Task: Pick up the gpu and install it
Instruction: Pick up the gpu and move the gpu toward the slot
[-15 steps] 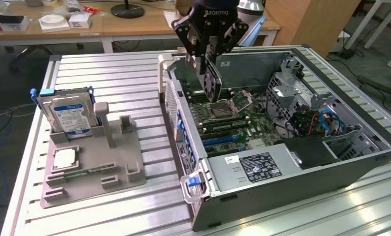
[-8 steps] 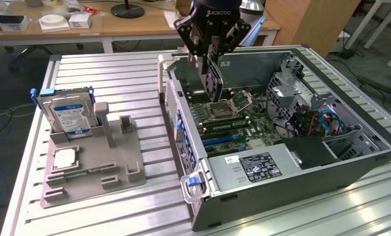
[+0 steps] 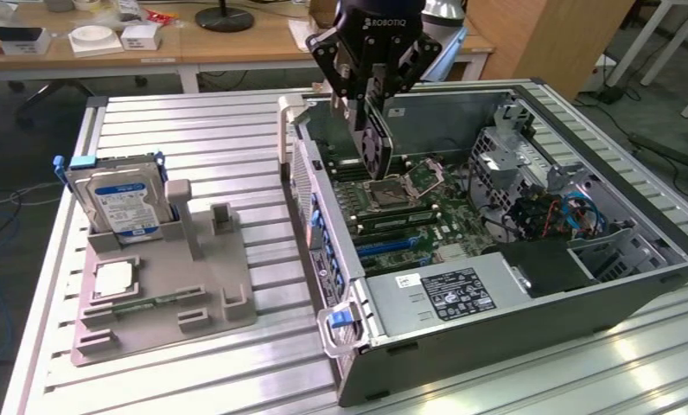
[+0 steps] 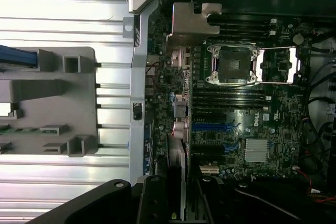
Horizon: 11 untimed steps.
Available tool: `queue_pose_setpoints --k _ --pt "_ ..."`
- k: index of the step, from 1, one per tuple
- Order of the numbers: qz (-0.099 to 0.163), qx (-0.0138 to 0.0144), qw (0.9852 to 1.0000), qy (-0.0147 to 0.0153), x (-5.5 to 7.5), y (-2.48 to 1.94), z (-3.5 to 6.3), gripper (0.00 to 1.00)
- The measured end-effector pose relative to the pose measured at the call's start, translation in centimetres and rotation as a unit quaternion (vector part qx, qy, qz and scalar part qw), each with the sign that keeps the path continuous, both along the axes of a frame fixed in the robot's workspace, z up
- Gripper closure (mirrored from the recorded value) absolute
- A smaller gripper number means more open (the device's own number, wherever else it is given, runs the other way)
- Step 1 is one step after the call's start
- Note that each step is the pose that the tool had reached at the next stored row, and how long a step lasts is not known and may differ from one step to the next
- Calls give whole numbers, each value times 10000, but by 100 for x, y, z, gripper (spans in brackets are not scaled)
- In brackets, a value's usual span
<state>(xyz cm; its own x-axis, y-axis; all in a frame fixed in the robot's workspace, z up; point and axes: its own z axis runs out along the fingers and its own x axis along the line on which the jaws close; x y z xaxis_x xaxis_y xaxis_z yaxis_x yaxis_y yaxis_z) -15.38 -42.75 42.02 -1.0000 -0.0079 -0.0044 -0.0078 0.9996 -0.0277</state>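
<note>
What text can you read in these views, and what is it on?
"ROBOTIQ": on the gripper holding the gpu.
Label on the hard drive: too small to read.
Label on the power supply: too small to read.
"DELL": on the motherboard; its other markings are blurred, unreadable.

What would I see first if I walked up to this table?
Probably the big open computer on the exterior view's right, with its board and wires showing. The robot's black fingers grip a dark card over the inside of it. On the exterior view's left, a hard drive with a blue label stands upright in a grey holder.
</note>
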Motion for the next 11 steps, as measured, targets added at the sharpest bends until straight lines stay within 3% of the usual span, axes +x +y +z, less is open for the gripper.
queue_pose_setpoints --k 11 --pt "1 2 10000 0 52 1 0 74"
